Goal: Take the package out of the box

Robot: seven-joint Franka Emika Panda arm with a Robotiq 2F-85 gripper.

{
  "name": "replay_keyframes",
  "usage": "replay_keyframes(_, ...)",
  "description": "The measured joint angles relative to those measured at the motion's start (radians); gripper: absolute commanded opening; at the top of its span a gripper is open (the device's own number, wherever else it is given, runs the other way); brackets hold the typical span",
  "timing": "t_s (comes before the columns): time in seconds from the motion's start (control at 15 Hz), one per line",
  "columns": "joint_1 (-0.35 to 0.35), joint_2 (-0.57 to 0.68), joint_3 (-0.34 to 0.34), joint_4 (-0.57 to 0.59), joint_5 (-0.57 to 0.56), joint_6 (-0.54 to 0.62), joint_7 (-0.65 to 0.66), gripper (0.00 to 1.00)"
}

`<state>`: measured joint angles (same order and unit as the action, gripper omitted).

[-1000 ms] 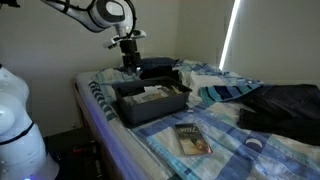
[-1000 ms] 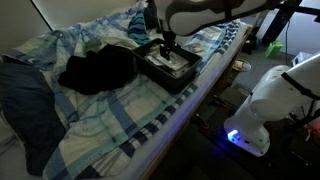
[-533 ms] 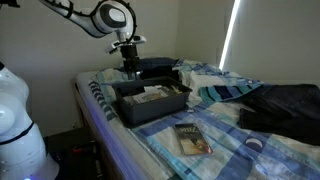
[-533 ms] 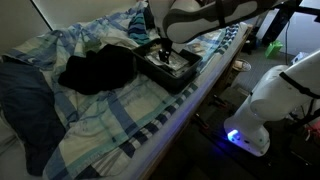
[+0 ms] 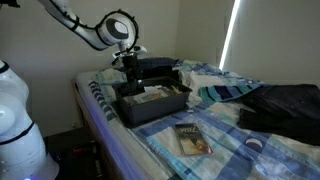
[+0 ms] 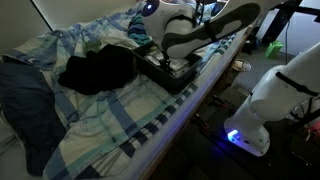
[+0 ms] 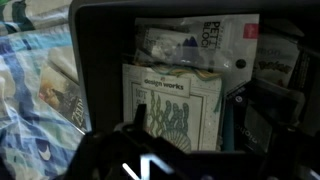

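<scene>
- Step in hand, as I judge it: the approach. The gripper (image 5: pixel 130 76) hangs over the far left part of the box (image 5: pixel 150 112), low and about level with its rim. Nothing is lifted yet.
- The package (image 7: pixel 180 108) lies flat on the floor of the box. It is whitish with green print and sits in the middle of the wrist view.
- Just beyond it, farther in, lies a 2nd packet (image 7: pixel 195 45), clear-fronted with a white label. The 2 meet at one edge; I cannot tell whether they only touch or overlap.
- Jaws: the wrist view shows them only as a dark, blurred shape along its bottom edge. They are open. The package lies ahead of them on the box floor and looks unheld.
- The box stands on the bed (image 5: pixel 240 150), which has a blue-checked sheet over it. A brown-and-yellow packet (image 5: pixel 190 139) lies outside the box, nearer and to the right, well apart from it. A dark cloth (image 5: pixel 285 105) lies at the far right.
- The next move calls for a straight descent onto the package with the jaws spread.
- A thin packet flat on the floor gives little to pinch, so an edge or a loose fold of wrapper is the likely hold.
- The left wall of the box is close, and the 2nd packet could come along.
- After that, lift clear of the low walls and carry the package out over bare sheet.
</scene>
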<state>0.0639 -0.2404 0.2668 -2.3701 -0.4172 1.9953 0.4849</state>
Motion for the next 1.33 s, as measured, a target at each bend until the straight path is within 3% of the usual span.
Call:
replay_keyframes(0.93, 0.012, 0.089, -0.008, -0.005, -0.096, 0.000, 0.106, 1.00)
replay_keyframes(1.33, 0.011, 0.089, -0.042, 0.004, -0.139, 0.000, 0.134, 1.00)
